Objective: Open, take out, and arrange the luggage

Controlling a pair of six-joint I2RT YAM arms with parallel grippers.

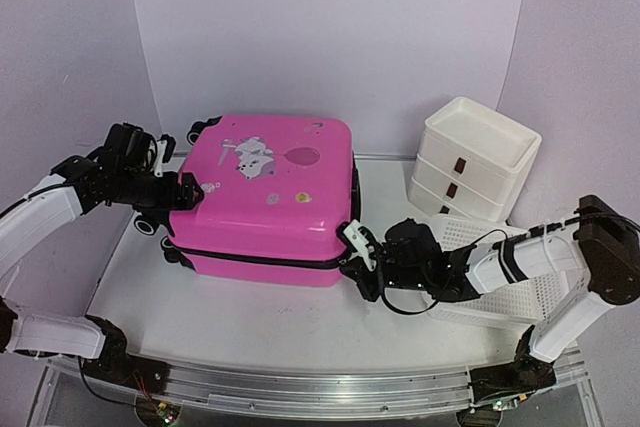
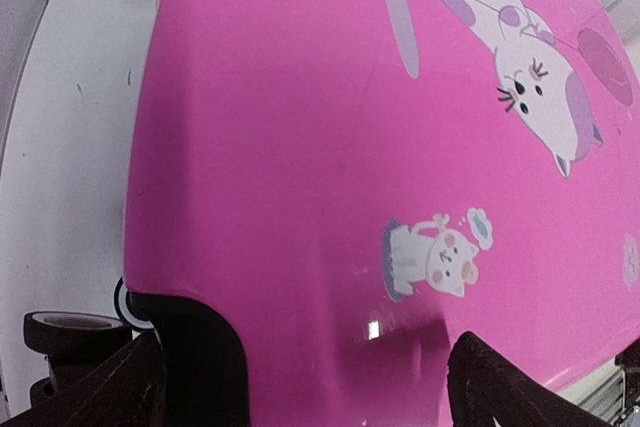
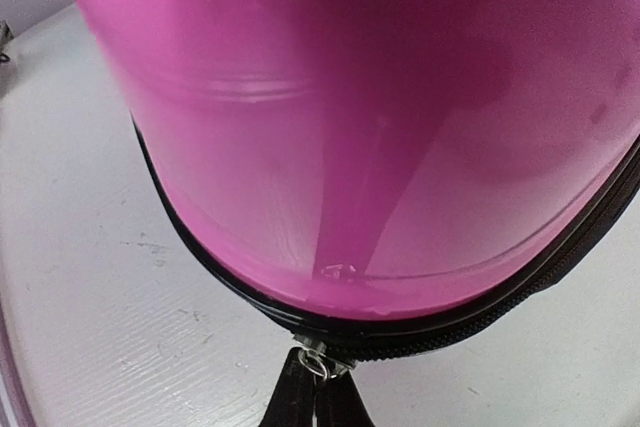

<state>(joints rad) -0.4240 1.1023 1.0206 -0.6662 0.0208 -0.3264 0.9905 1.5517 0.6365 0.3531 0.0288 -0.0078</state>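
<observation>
Top view: the pink suitcase (image 1: 265, 197) lies flat and closed mid-bench (image 1: 250, 332), contents hidden. Its wheels (image 1: 147, 226) point left, and its long axis runs left to right. A white drawer stack (image 1: 472, 162) and a mesh basket (image 1: 500, 287) sit at the right, with white walls (image 1: 330, 37) behind.

Left wrist: the left fingers (image 2: 500, 387) are released, spread over a suitcase corner.

Right wrist: the right fingers (image 3: 315, 402) are clenched on the zip pull (image 3: 315, 362).

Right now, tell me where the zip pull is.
Right wrist view: the zip pull is at the near right corner of the luggage, pinched by the right gripper.
</observation>
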